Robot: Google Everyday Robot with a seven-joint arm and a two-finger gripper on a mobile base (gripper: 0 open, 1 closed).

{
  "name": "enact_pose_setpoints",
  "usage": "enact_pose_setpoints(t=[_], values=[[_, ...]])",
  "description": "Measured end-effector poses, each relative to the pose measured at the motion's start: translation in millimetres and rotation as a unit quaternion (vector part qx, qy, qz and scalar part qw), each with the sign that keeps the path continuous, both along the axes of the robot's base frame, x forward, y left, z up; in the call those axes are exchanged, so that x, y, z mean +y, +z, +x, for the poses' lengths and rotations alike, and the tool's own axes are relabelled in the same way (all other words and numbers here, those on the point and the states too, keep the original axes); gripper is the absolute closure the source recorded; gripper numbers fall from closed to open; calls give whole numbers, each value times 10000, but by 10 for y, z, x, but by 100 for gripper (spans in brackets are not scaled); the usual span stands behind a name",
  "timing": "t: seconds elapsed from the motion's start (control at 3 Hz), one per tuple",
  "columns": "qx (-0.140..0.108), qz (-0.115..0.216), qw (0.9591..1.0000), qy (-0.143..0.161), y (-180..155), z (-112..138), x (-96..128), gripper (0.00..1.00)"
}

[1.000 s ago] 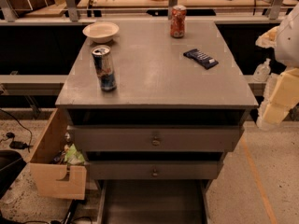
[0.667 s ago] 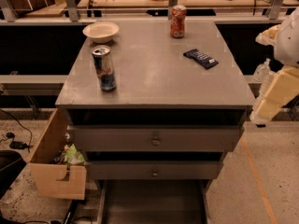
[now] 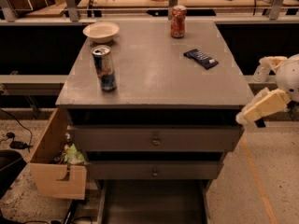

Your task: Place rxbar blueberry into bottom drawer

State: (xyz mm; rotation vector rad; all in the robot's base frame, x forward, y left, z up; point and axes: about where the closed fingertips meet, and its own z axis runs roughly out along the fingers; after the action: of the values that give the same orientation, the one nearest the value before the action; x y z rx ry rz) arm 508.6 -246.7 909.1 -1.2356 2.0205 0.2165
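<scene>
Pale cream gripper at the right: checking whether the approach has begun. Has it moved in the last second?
Yes. The pale cream gripper has swung left toward the grey metal cabinet; its tip now overlaps the cabinet's right front corner.

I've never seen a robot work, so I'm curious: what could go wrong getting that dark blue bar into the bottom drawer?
The gripper hangs beside the cabinet's front right corner, not far above the tabletop edge, so reaching for the rxbar blueberry it might bump that edge. The bar lies flat, so it may be hard to grip. The bottom drawer sits low under two knobbed drawers, so a release from high up could miss it.
</scene>
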Motion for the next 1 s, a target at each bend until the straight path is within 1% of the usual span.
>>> enact_pose_setpoints(t=[0.33,0.67,1.0], values=[[-1114,1579,9807,-287,-72,754,-91,0],[-1975,2287,9504,-733,96,1336,-286,0],[-2198,2328,9420,-1006,115,1518,-376,0]])
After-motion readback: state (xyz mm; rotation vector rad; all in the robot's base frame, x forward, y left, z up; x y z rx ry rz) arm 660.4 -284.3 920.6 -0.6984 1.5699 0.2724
